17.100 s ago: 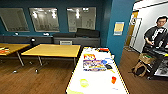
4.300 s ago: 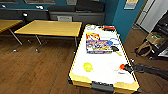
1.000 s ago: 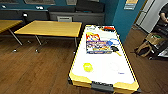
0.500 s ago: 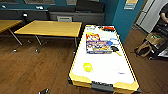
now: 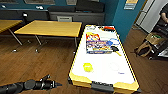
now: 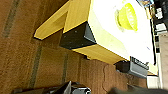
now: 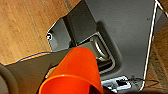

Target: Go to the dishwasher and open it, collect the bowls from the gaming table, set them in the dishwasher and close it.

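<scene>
Meanwhile, an orange-red bowl (image 7: 75, 72) is seen pinched in the right gripper; the light, stiff yellow-green bowl (image 5: 87, 67) is judged best taken by its rim; left jaws cannot be told

The gaming table (image 5: 105, 72) has a white top with yellow edges and black corners. On it are a yellow-green bowl (image 5: 87, 67) and a colourful game box (image 5: 98, 45). The orange bowl (image 7: 75, 72) is plain, and the floor (image 5: 32, 65) is brown wood.
</scene>
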`<state>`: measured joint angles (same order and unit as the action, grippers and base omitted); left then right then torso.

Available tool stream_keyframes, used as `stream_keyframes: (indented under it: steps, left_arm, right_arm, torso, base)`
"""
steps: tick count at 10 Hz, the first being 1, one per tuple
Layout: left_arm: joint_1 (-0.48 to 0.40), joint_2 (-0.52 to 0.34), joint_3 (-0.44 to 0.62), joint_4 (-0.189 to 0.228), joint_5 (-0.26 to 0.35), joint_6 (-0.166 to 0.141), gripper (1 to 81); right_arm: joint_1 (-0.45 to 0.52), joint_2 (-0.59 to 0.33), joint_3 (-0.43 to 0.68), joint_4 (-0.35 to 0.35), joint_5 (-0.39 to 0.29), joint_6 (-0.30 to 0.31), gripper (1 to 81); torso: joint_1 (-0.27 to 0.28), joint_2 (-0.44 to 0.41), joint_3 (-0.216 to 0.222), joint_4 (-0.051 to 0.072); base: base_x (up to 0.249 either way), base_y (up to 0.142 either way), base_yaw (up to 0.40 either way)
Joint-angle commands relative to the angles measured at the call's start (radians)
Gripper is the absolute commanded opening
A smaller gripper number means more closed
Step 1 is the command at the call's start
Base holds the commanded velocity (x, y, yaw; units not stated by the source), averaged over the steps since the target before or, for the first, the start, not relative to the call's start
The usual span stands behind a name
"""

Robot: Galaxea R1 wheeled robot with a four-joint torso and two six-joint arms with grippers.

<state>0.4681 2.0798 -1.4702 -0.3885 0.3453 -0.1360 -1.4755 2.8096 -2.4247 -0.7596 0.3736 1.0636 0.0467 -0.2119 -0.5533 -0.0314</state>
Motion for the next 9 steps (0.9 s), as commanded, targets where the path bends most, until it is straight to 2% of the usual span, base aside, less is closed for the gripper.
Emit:
stream_keyframes:
  steps: [1,2,4,6,9]
  left_arm:
    - [-0.209,0.048,-0.110,-0.024,0.148,-0.034,81.1]
    - [-0.242,0.086,-0.154,-0.024,0.167,-0.036,81.1]
    - [-0.312,0.155,-0.220,-0.018,0.225,-0.070,81.1]
    - [-0.346,0.226,-0.283,-0.004,0.235,-0.091,81.1]
    - [-0.352,0.298,-0.328,-0.009,0.230,-0.097,81.1]
  right_arm:
    - [0.007,-0.009,0.007,-0.024,-0.039,0.004,1.0]
    - [0.008,-0.005,0.006,-0.024,-0.051,0.006,1.0]
    - [0.013,-0.003,0.006,-0.024,-0.055,0.007,1.0]
    - [0.017,-0.002,0.009,-0.024,-0.062,0.007,1.0]
    - [0.022,0.000,0.004,-0.024,-0.067,0.009,1.0]
  torso:
    - [0.000,0.000,0.000,0.000]
    - [0.000,0.000,0.000,0.000]
    - [0.000,0.000,0.000,0.000]
    - [0.000,0.000,0.000,0.000]
    - [0.000,0.000,0.000,0.000]
  base:
    - [0.000,0.000,0.000]
    - [0.000,0.000,0.000]
    - [0.000,0.000,0.000]
    - [0.000,0.000,0.000]
    - [0.000,0.000,0.000]
